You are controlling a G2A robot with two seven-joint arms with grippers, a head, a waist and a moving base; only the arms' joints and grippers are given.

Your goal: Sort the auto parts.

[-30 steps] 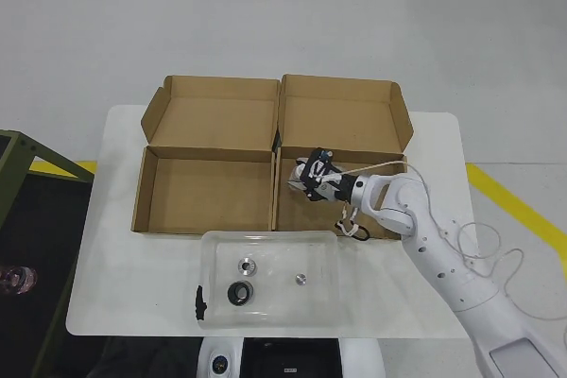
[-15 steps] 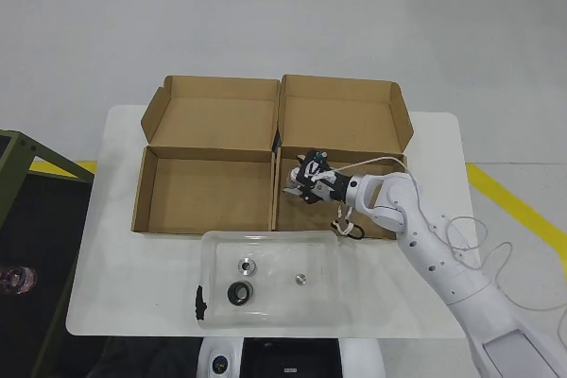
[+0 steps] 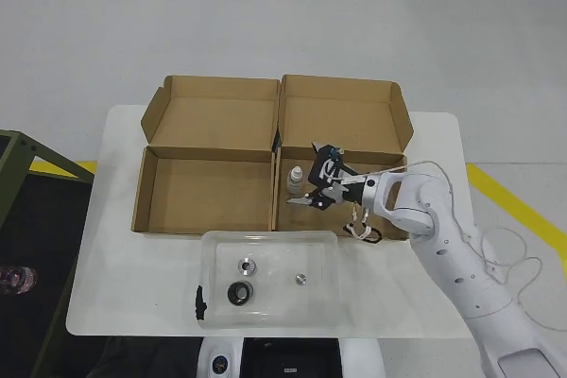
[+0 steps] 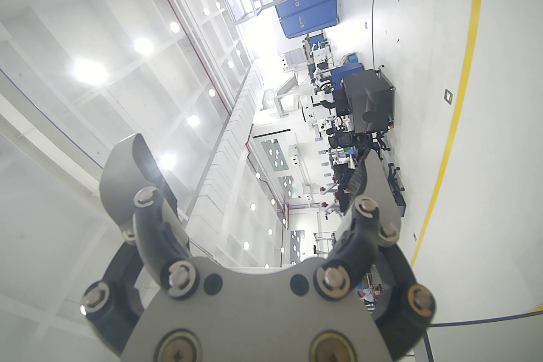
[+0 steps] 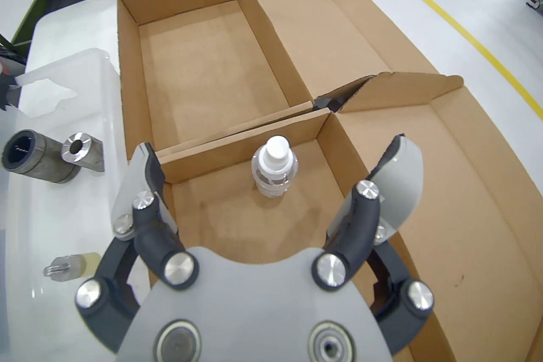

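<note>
On the white table (image 3: 123,236) in the top view, 2 open cardboard boxes sit side by side above a clear tray (image 3: 269,241) holding 3 metal parts (image 3: 239,294). A small white bottle (image 3: 294,180) stands at the left edge of the right-frame box (image 3: 383,163). It sits between the spread fingers of the right gripper (image 3: 310,178), and neither finger touches it.

In the left wrist view, the left gripper (image 4: 250,151) is spread wide and empty, aimed at the hall ceiling.

In the right wrist view, the bottle (image 5: 273,172) stands upright, cap up, long axis vertical, near the box's corner. The right gripper (image 5: 273,148) gapes around it. The placing step looks finished. The next move calls for a straight retreat clear of the bottle, then a reach to the tray.
</note>
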